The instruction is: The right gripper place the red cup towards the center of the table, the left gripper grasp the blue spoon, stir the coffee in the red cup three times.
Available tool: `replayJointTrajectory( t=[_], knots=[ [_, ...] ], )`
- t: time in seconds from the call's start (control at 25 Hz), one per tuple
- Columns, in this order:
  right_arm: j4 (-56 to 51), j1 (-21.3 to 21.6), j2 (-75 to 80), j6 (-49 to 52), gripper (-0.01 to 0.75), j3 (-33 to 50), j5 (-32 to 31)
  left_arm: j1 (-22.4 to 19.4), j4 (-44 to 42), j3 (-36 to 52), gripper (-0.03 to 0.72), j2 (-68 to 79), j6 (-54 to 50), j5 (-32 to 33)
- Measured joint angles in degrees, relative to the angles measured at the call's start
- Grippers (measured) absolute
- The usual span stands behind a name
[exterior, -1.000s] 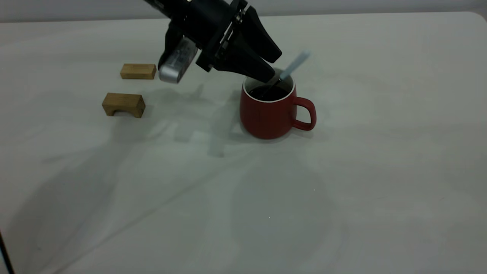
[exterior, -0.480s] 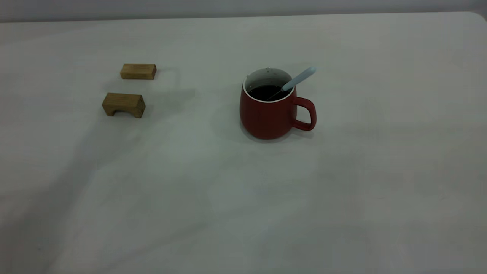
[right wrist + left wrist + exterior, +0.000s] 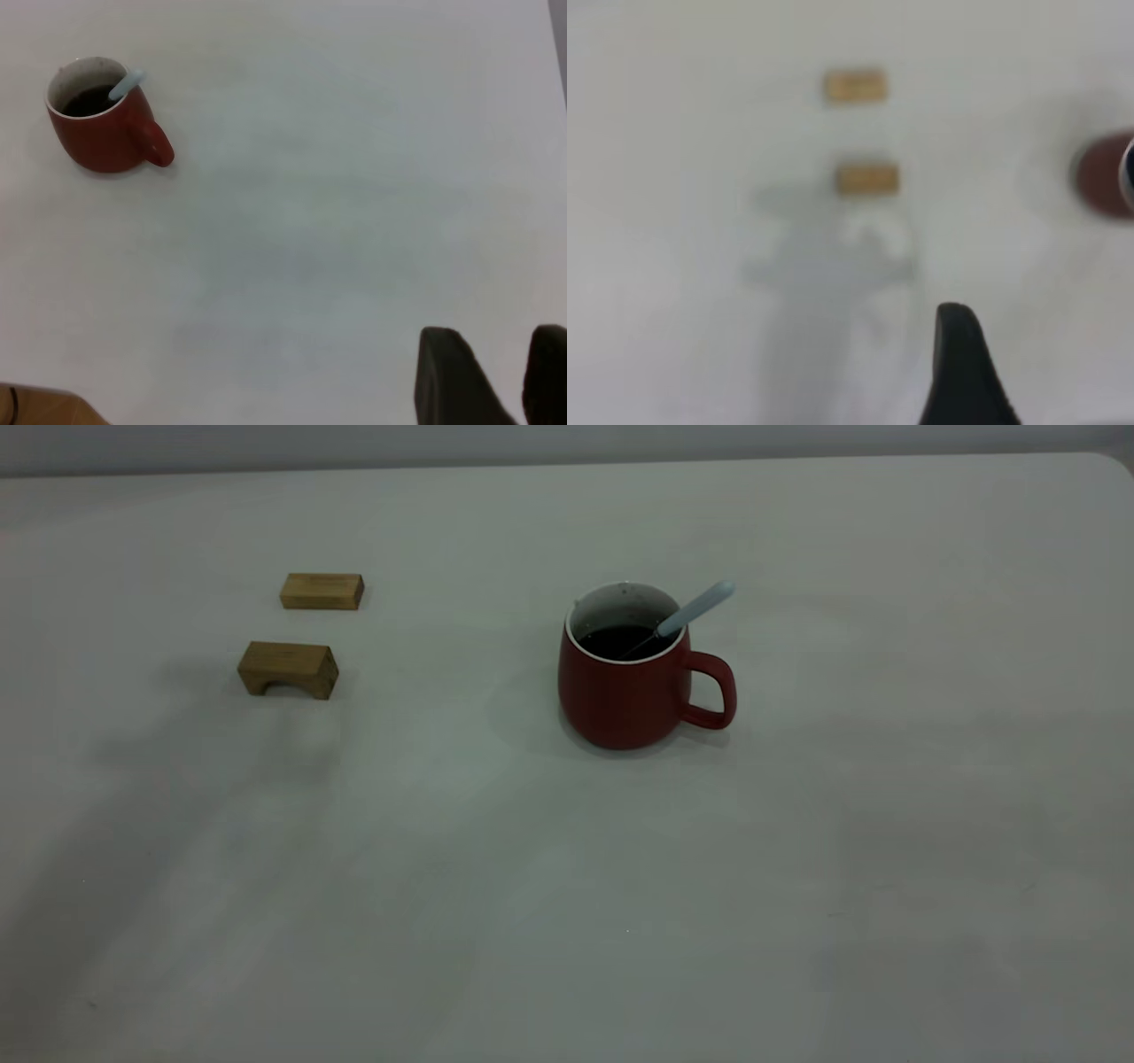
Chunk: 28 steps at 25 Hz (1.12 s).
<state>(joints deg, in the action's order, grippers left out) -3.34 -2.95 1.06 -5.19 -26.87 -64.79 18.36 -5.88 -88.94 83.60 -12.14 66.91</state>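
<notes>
Mid-bench, the cup (image 3: 625, 691) stood upright with its loop handle toward my right arm's side. The spoon (image 3: 695, 609) leaned against the rim on that same side, bowl down in the coffee (image 3: 625, 640), and nothing held it.

Neither arm showed in the exterior view.
- **Right end effector** (image 3: 518, 390): high and well off from the cup, jaws apart, empty.
- **Left end effector** (image 3: 961, 354): hovered over bare bench (image 3: 567, 912) near the two wooden blocks (image 3: 322, 591) (image 3: 288, 669). Its jaws were apart.

My read:
- Placement was done and the spoon was in. I couldn't count stir laps from this.
- If any laps were left, I'd come down on the pale blue end from above with the left and pinch across the handle, well above the rim.
- I'd keep circles small and slow inside the wall. Pushing on the rim could slide or tip the cup, and the coffee sat fairly high.

Room:
- The cup was well clear of every bench edge. The far edge and the rounded corner were a long way off.
- The blocks sat well apart on the left side and were the only clutter.
- The front and right of the bench were open for retreat.
</notes>
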Motion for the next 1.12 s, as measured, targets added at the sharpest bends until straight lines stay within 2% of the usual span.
replayJointTrajectory(
  t=[0.28,0.36,0.44,0.6,0.72,0.88,1.12],
  knots=[
    [0.0,0.0,0.0,0.0,0.24,0.0,0.0,-0.22,-2.19,31.89,0.533,-29.69,-1.2,0.0],
    [0.0,0.0,0.0,0.0,0.24,0.0,0.0,-2.26,-2.36,38.71,0.533,-37.78,-1.2,0.0],
    [0.0,0.0,0.0,0.0,0.24,0.0,0.0,-6.45,-2.36,43.5,0.533,-44.62,-1.2,0.0],
    [0.0,0.0,0.0,0.0,0.24,0.0,0.0,-13.16,-2.12,50.31,0.533,-56.31,0.51,-0.3],
    [0.0,0.0,0.0,0.0,0.24,0.0,0.0,-16.06,-1.65,53.38,0.533,-64.34,3.31,-0.41],
    [0.0,0.0,0.0,0.0,0.24,0.0,0.0,-18.06,-0.54,55.67,0.533,-69.97,5.19,-0.65],
    [0.0,0.0,0.0,0.0,0.24,0.0,0.0,-18.82,1.53,60.67,0.533,-76.44,6.44,-1.56]
  ],
)
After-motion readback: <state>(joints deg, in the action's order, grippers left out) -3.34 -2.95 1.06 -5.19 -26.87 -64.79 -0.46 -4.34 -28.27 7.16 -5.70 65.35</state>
